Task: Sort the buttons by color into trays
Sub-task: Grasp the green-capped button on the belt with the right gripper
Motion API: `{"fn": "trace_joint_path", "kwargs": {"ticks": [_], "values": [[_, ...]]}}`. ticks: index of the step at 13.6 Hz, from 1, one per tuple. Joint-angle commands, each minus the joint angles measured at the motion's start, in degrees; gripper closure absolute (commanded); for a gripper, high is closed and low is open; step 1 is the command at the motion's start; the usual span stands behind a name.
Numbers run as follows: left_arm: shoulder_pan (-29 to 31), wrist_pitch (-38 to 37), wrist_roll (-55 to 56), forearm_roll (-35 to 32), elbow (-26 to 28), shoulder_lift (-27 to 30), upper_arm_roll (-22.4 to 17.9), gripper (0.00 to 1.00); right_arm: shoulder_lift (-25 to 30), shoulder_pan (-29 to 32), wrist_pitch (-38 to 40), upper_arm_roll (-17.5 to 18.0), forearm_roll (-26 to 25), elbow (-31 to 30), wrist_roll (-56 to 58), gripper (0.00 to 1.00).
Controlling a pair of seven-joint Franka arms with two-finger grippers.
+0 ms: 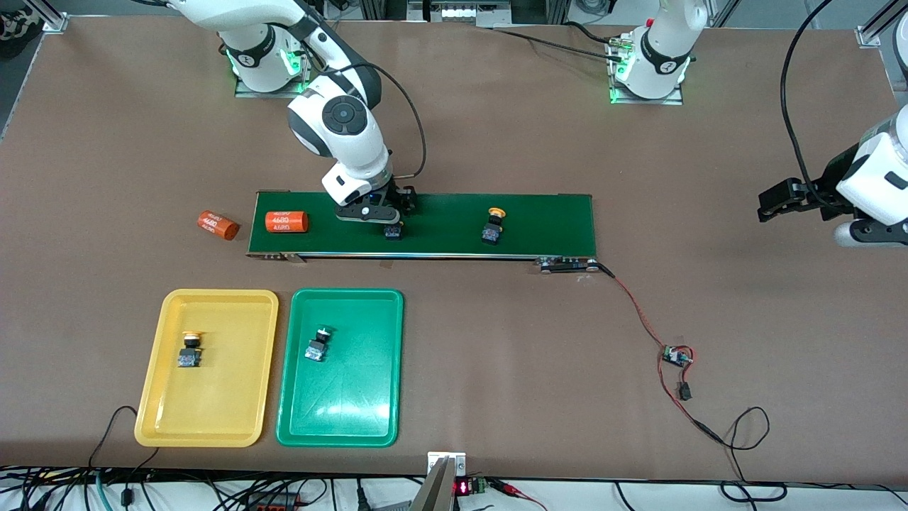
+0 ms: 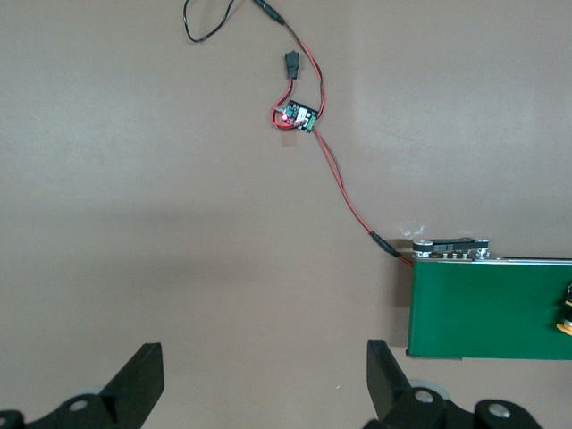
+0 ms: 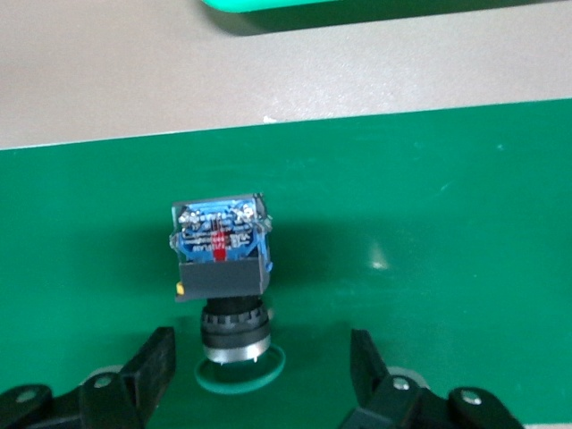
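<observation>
Right tool (image 3: pixel 259 362): low over the conveyor belt (image 1: pixel 539 220), fingers apart on either side of a green-capped button (image 3: pixel 221 259), not yet touching it.
Green-capped button: lying on its side on the belt, round cap toward the tool, blue block with contacts pointing away.
Handling: likely light, rigid plastic; smooth round collar may roll or slip; best pinched across the collar or the flat sides of the black body.
Left tool (image 2: pixel 265 380): waiting over bare desk (image 2: pixel 134 223) past the belt's end, fingers wide, empty.
Yellow-capped button (image 1: pixel 493 226): also on the belt, toward the left arm's end.
Yellow tray (image 1: pixel 159 397): holds one yellow-capped button (image 1: pixel 190 349).
Green tray (image 1: pixel 340 411): holds one green-capped button (image 1: pixel 318 344).
Orange cylinders (image 1: pixel 286 221): one on the belt, one beside it on the desk.
</observation>
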State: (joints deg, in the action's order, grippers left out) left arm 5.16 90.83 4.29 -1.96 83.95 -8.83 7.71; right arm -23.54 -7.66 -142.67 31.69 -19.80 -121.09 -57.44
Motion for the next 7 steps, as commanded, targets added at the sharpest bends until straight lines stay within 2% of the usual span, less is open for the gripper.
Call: {"fn": "trace_joint_path", "kwargs": {"ticks": [1, 5, 7], "values": [[0.20, 0.22, 0.02, 0.82, -0.28, -0.30, 0.73, 0.00, -1.50, -0.69, -0.15, -0.66, -2.17, 1.20, -1.27, 0.24], [0.46, -0.39, -0.16, 1.00, 0.42, -0.49, 0.38, 0.00, -2.03, -0.69, -0.15, -1.54, -3.58, 1.56, -1.18, 0.60], [1.60, -0.57, -0.68, 1.08, -0.01, -0.40, 0.38, 0.00, -2.03, -0.60, -0.15, -2.85, -4.02, 1.64, -0.92, 0.68]]}}
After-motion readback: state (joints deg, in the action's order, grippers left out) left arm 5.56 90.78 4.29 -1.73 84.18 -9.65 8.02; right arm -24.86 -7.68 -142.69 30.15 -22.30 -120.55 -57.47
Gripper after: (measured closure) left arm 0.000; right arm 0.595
